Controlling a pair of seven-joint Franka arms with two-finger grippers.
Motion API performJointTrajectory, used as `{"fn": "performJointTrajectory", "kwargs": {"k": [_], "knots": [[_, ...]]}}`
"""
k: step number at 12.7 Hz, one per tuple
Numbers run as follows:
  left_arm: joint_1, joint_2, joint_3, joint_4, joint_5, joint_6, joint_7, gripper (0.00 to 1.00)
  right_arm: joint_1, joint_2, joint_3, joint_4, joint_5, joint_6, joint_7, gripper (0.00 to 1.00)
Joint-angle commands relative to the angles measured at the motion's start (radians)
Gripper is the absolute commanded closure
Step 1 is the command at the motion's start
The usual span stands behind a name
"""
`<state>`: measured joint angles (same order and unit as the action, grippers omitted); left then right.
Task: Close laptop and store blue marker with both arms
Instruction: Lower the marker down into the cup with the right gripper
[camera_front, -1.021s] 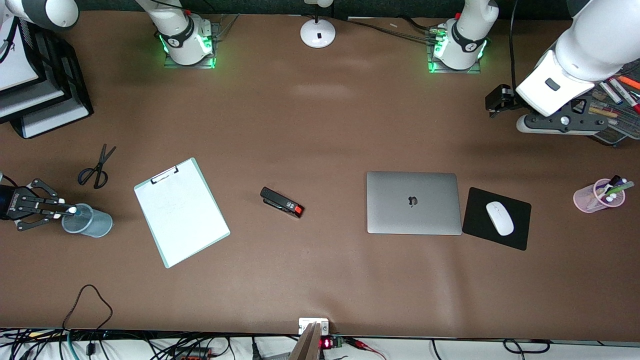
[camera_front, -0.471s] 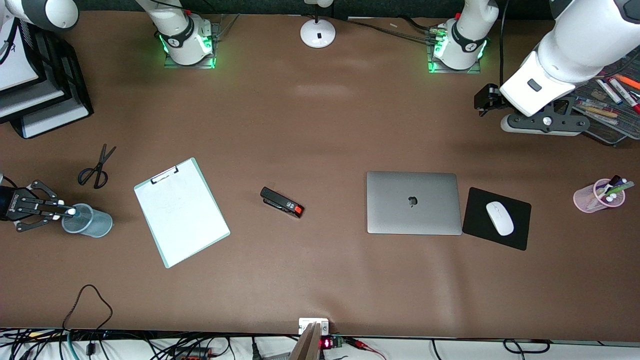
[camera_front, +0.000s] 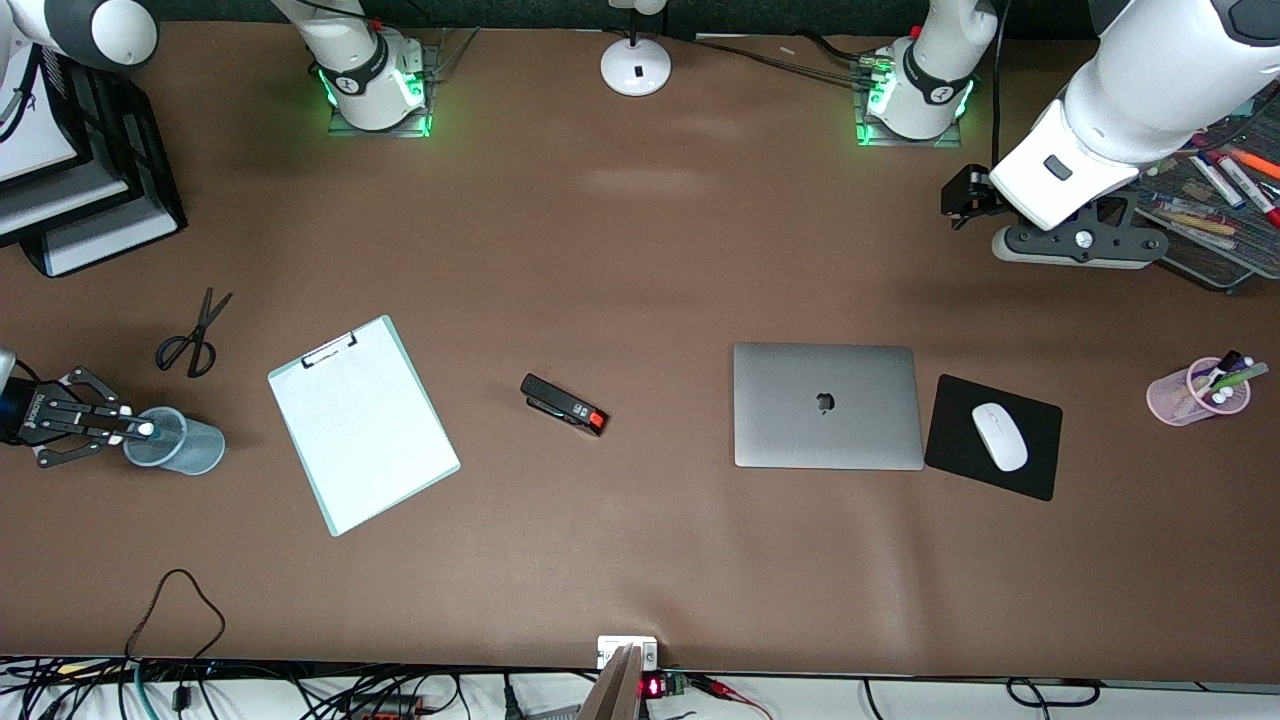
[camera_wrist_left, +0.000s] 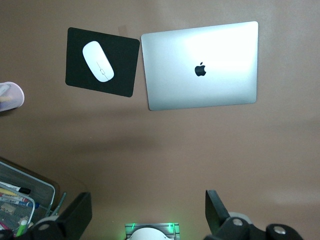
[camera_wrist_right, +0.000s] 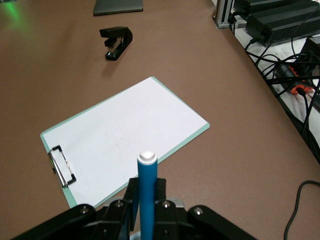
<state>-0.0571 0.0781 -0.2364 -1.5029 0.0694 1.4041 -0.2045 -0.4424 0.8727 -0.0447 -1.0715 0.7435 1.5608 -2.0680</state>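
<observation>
Jaws: right gripper (camera_front: 128, 431) clamped on the blue marker (camera_front: 141, 430) over the blue cup (camera_front: 180, 441); laptop (camera_front: 827, 405) lid down mid-counter, beside the mouse pad (camera_front: 950, 440). Left wrist view — left gripper (camera_wrist_left: 147, 216) jaws apart, holding nothing, high over the counter (camera_wrist_left: 200, 150). Right wrist view — marker upright, clipboard (camera_wrist_right: 122, 137) near.

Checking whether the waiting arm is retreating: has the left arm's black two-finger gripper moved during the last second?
Yes. The left gripper has moved slightly to the left in the front view.
</observation>
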Motion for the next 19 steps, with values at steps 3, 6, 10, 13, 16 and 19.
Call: {"fn": "performJointTrajectory", "kwargs": {"k": [3, 6, 10, 13, 16, 19], "knots": [[-0.009, 0.014, -0.004, 0.027, 0.023, -0.031, -0.009, 0.0, -0.021, 0.055, 0.016, 0.035, 0.022, 0.022, -0.154, 1.0], [-0.01, 0.028, -0.004, 0.026, 0.024, -0.031, -0.009, 0.0, -0.021, 0.06, 0.016, 0.036, 0.022, 0.039, -0.175, 1.0], [-0.01, 0.035, -0.004, 0.026, 0.026, -0.031, -0.009, 0.0, -0.019, 0.068, 0.016, 0.033, 0.022, 0.074, -0.245, 1.0], [-0.009, 0.046, -0.004, 0.03, 0.038, -0.031, -0.009, 0.0, -0.032, 0.087, 0.019, 0.012, 0.095, 0.09, -0.375, 1.0], [-0.009, 0.046, -0.006, 0.033, 0.067, -0.028, -0.036, 0.0, -0.042, 0.098, 0.019, -0.004, 0.125, 0.093, -0.386, 1.0], [-0.009, 0.045, -0.009, 0.038, 0.07, -0.025, -0.041, 0.0, -0.042, 0.097, 0.017, -0.004, 0.125, 0.094, -0.385, 1.0]]}}
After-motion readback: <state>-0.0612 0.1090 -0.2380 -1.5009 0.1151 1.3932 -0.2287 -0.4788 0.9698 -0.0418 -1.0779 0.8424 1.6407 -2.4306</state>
